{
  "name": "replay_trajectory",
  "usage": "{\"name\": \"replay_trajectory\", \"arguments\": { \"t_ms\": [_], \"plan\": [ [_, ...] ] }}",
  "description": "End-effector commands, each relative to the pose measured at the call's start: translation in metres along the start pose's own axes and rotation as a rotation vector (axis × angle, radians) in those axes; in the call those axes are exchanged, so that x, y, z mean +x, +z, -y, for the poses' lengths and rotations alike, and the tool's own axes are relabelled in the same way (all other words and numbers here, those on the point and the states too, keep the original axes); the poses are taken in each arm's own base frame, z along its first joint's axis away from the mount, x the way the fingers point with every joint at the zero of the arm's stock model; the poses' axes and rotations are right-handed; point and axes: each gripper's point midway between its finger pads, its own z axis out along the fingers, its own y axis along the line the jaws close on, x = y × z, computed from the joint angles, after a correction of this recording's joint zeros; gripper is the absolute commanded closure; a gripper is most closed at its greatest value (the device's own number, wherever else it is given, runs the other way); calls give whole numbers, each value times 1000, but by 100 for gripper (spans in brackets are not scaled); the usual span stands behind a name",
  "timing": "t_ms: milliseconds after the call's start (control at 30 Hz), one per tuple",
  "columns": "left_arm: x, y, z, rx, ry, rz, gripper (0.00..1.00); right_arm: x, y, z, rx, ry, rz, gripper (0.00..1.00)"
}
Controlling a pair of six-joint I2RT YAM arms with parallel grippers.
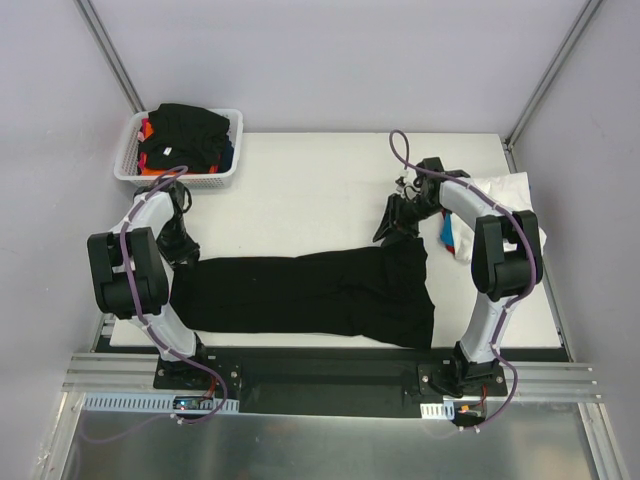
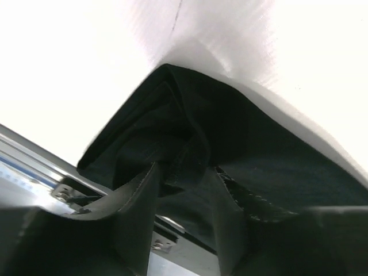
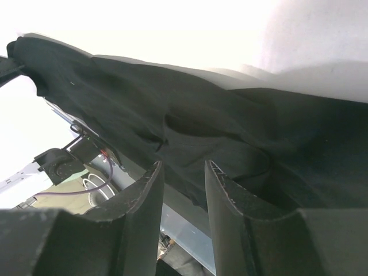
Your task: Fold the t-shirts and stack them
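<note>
A large black t-shirt lies stretched left to right along the table's near edge. My left gripper is at its left end. In the left wrist view a bunched fold of the black cloth fills the gap at the tips of the left gripper, which is closing on it. My right gripper is at the shirt's far right corner, where the cloth rises to it. In the right wrist view the black shirt runs across the tips of the right gripper, which is part open.
A white mesh basket at the back left holds more shirts, with a black one on top of orange and blue cloth. A folded white shirt lies at the right edge over red and blue cloth. The metal rail runs along the front.
</note>
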Motion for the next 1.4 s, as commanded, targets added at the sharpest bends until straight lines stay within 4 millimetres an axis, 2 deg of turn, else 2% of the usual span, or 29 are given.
{"name": "replay_trajectory", "arguments": {
  "t_ms": [0,33,67,200,300,433,567,700,800,833,933,1000,1100,1167,1200,1300,1333,1367],
  "plan": [
    [-9,-3,-6,-24,-4,16,85,2,-11,-6,-9,-15,23,63],
    [-9,-3,-6,-25,-1,17,98,2,-11,-6,-12,-15,20,63],
    [-10,-3,-6,-26,-2,16,100,3,-10,-6,-11,-13,18,63],
    [-12,-3,-11,-43,1,31,100,5,-8,-4,-12,-9,12,63],
    [-19,-11,-16,-48,-11,54,100,9,-7,-2,-14,-4,7,63],
    [-27,-23,-30,-65,-69,86,100,12,-5,0,-11,-3,-2,63],
    [-25,-31,-44,-125,-94,92,100,11,-4,0,-15,-7,-5,63],
    [-17,-27,-53,-180,-95,49,91,8,-3,-2,-25,-10,-8,63],
    [-11,-21,-53,-188,-86,9,73,6,-3,-3,-28,-16,-11,63],
    [-9,-19,-52,-187,-83,1,59,6,-2,-3,-27,-17,-15,63],
    [-8,-16,-49,-179,-80,-18,35,8,-2,-1,-25,-14,-27,63],
    [-10,-18,-49,-177,-83,-12,29,9,-1,1,-20,-13,-34,63],
    [-22,-30,-44,-142,-107,40,30,11,-1,3,-12,-10,-39,71],
    [-32,-42,-34,-78,-121,87,34,10,-1,5,-1,-9,-37,72],
    [-40,-48,-25,-20,-118,130,35,10,-1,6,12,-10,-31,71],
    [-41,-54,10,160,-89,123,37,4,-6,14,39,8,-7,59],
    [-33,-56,28,228,-61,91,37,0,-12,19,41,26,12,59],
    [-31,-57,37,254,-48,80,37,-2,-15,20,41,36,28,59]
  ]
}}
